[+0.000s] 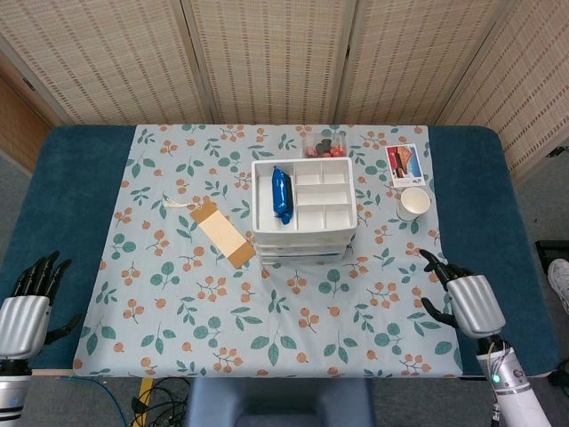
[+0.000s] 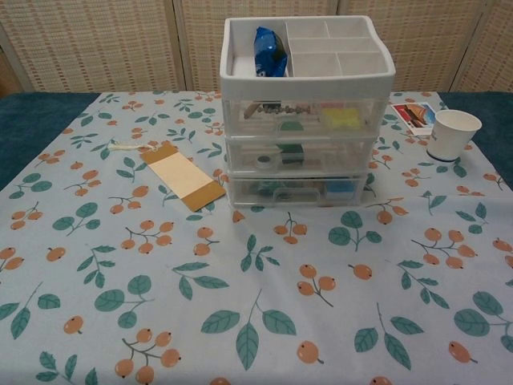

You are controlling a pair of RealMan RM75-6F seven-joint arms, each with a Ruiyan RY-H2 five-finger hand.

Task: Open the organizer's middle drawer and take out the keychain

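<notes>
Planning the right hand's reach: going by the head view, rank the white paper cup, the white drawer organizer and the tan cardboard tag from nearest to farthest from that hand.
From the right hand:
1. White paper cup, beyond the hand, on the cloth's right side.
2. White drawer organizer, at the centre.
3. Tan cardboard tag, left of the organizer.

— Organizer (image 2: 307, 76): glossy white plastic above, clear see-through plastic drawers. And under it?
— Matt printed tablecloth (image 2: 256, 305), over a fuzzy blue worktop (image 1: 67, 191).
— Tag (image 2: 183, 176)?
— Brown card, dull, on string. Paper cup (image 2: 451, 134), smooth.
— Hands?
— Right hand (image 1: 469, 302) and left hand (image 1: 25, 316): satin silver shells, black fingers (image 1: 434, 262).
</notes>
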